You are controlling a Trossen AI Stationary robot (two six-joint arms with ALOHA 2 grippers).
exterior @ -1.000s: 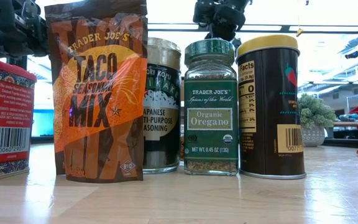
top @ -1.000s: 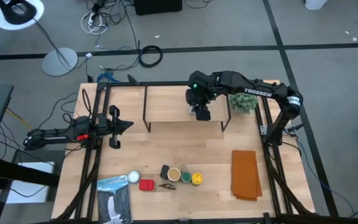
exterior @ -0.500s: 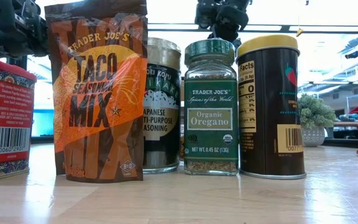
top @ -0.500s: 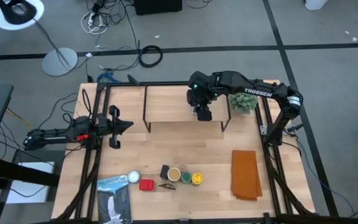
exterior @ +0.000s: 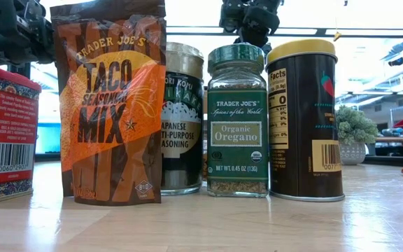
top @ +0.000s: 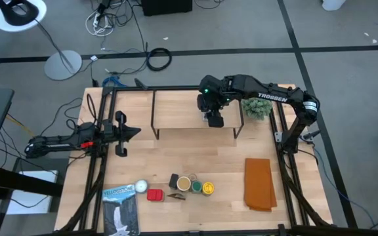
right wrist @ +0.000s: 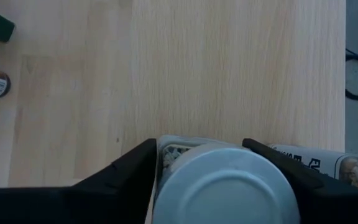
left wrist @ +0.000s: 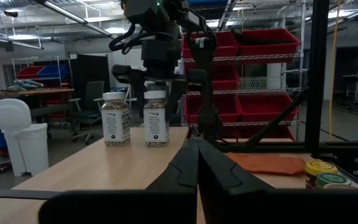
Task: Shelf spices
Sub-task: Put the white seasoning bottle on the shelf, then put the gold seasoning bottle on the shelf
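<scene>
Right claw (top: 212, 118) unmoved, straddling silver-lidded jar (right wrist: 225, 184) on shelf (top: 176, 108).

Place: a robotics lab or workshop was shown, not a home.
Floor: a smooth grey hard surface was seen around the rig, with loose cables (top: 113, 19) and a coiled black cord (top: 159, 59) left lying on it.
Rig: a wooden tabletop (top: 195, 157) was framed by black metal rails (top: 97, 177), with dark robot arms mounted at its sides.
Storage: red plastic bins (left wrist: 260, 74) were stacked on metal shelving behind the table.
Furnishings: an office chair (left wrist: 92, 102), a white waste bin (left wrist: 33, 149) and work benches (left wrist: 23, 93) were visible.
Ceiling: exposed ducts and strip lights (left wrist: 36, 12) were seen overhead.
Lamp: a floor lamp base (top: 63, 64) was seen beside the table.
</scene>
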